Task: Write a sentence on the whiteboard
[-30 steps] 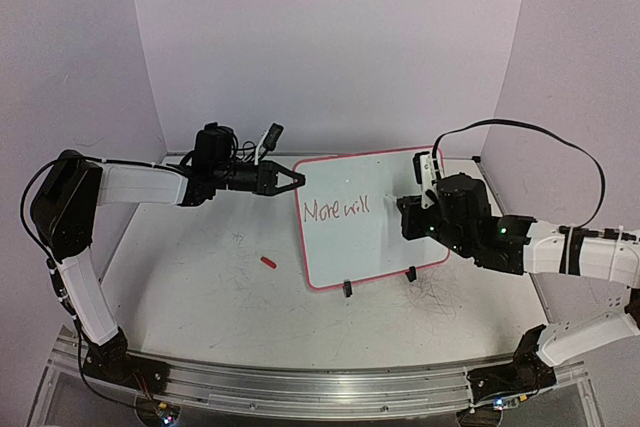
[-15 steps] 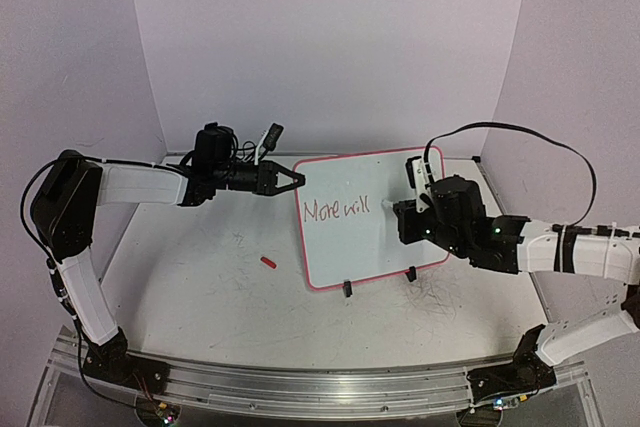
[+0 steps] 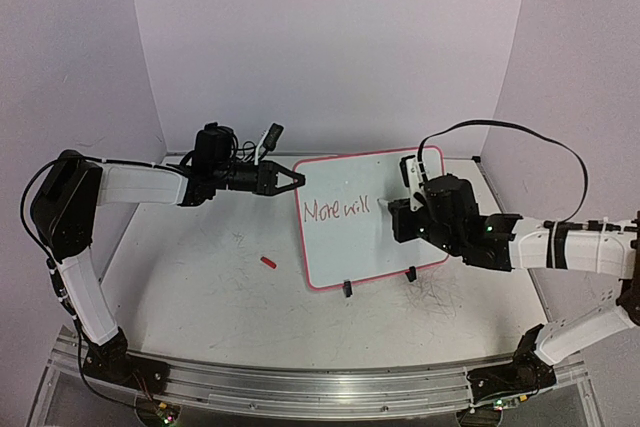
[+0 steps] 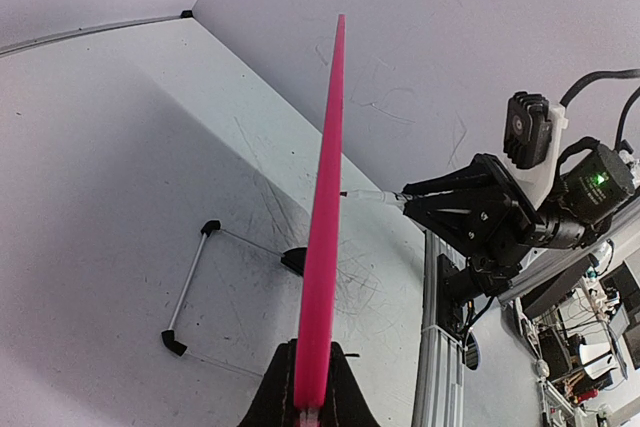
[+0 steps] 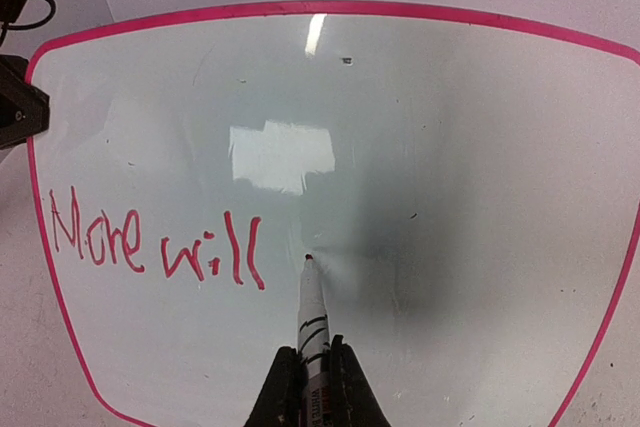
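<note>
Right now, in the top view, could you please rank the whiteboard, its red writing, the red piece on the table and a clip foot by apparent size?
1. Whiteboard, by far the largest.
2. Writing.
3. Red piece and clip foot: both tiny, too alike to rank.

Left end effector (image 3: 298, 179) pinched shut, arm stretched rightward; right end effector (image 3: 394, 209) clamped, reaching leftward.

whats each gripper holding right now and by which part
The right gripper holds a marker by its barrel, tip toward the whiteboard. The left gripper clamps the whiteboard by its pink left edge.
</note>
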{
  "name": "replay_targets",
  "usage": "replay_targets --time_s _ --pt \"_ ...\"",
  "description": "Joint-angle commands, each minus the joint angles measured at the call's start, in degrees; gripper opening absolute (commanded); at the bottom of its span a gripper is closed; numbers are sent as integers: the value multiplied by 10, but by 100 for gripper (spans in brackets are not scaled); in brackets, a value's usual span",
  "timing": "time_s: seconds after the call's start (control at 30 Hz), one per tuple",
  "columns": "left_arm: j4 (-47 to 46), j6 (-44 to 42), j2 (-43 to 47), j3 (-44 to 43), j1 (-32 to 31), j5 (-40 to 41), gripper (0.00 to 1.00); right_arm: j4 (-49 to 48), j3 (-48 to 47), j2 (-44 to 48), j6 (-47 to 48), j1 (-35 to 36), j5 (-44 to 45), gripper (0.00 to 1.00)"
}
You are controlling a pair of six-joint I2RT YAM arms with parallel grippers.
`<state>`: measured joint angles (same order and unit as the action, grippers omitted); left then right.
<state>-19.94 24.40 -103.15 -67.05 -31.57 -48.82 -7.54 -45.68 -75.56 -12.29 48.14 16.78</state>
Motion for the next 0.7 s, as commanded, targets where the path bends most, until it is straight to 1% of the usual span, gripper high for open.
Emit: replay_targets --time_s 0.0,0.3,0.67 --pt "32 0 4 -11 -3 19 0 -30 -29 -10 1 -2 11 0" --pt "32 0 4 -11 -3 18 0 -20 -29 -21 -6 -1 30 0" --pt "32 0 4 -12 -4 17 0 10 -16 -22 -23 -1 25 0"
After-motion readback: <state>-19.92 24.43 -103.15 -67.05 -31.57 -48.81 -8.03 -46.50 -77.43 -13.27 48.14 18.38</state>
